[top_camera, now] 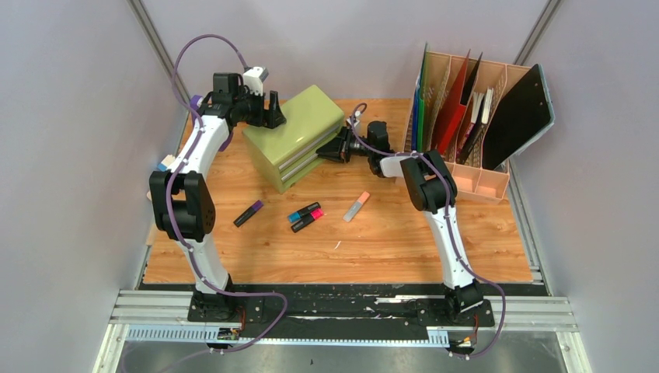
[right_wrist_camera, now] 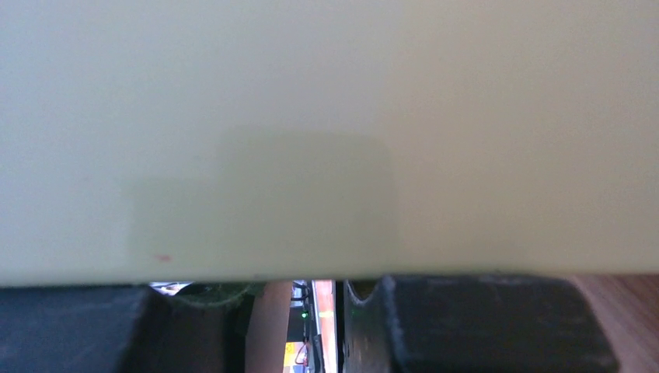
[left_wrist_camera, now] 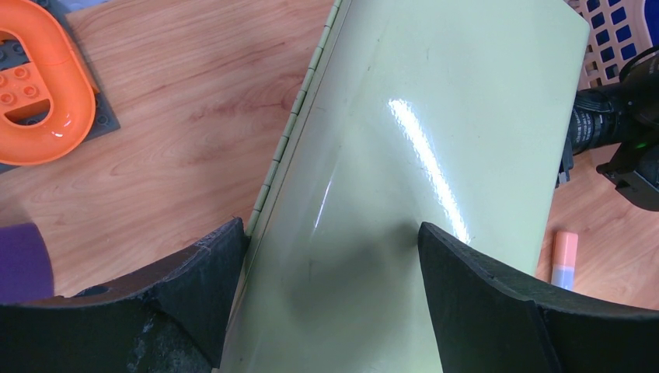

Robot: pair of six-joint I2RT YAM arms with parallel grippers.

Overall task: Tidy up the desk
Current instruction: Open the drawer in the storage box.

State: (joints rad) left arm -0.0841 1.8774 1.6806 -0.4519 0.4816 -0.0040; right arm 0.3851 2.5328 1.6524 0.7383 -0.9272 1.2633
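The desk (top_camera: 388, 241) is orange-brown wood grain. An olive-green drawer chest (top_camera: 295, 136) stands at its back centre. My left gripper (top_camera: 273, 116) rests open on the chest's back left edge. In the left wrist view its fingers (left_wrist_camera: 210, 272) spread wide across the chest top (left_wrist_camera: 435, 116), one by the hinged edge. My right gripper (top_camera: 325, 152) is against the chest's right end. In the right wrist view the chest wall (right_wrist_camera: 326, 132) fills the frame, and the right gripper (right_wrist_camera: 338, 284) shows only a narrow gap; its tips meet the chest and are hidden.
Loose markers lie on the desk: purple (top_camera: 249, 213), blue (top_camera: 304, 210), pink (top_camera: 308, 221) and peach (top_camera: 357, 206). A file organiser (top_camera: 466, 116) with folders stands at the back right. An orange ring (left_wrist_camera: 39, 93) sits on a grey plate left of the chest.
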